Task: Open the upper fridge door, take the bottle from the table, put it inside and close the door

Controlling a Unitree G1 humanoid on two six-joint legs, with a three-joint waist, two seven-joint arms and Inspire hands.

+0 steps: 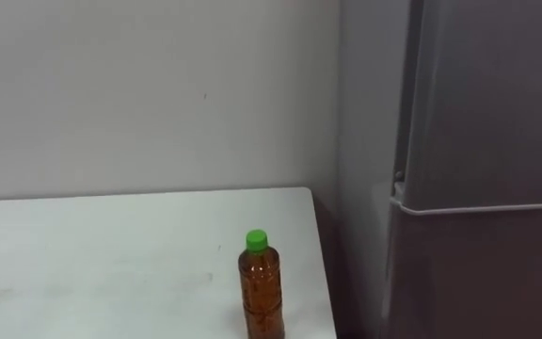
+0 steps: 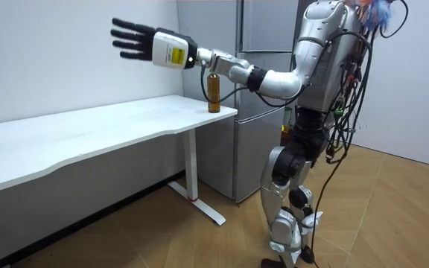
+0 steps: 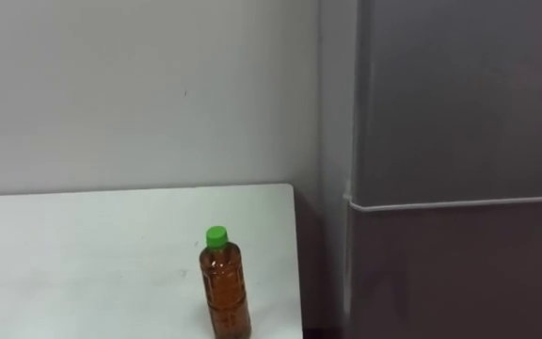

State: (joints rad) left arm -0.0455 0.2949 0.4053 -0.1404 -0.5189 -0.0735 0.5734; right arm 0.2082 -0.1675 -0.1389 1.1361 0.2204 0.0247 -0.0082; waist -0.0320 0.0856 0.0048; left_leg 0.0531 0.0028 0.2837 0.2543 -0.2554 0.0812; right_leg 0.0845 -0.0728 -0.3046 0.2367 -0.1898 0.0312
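Observation:
A brown bottle [image 1: 262, 292] with a green cap stands upright on the white table [image 1: 111, 254], close to its right edge. To its right stands the grey fridge [image 1: 487, 113] with both doors closed; a seam splits the upper door from the lower one. In the room view I stand at the table's end, in front of the fridge [image 2: 263, 30]. My left arm reaches out high over the table, and the left hand [image 2: 136, 39] is open with fingers spread, above and past the bottle [image 2: 214, 93], not touching it. My right hand [image 2: 284, 132] hangs by my hip.
A plain pale wall [image 1: 158, 94] runs behind the table. A narrow gap separates the table's right edge from the fridge side. The long table [image 2: 88, 134] stretches toward the room view's left, with wooden floor [image 2: 393, 216] around me.

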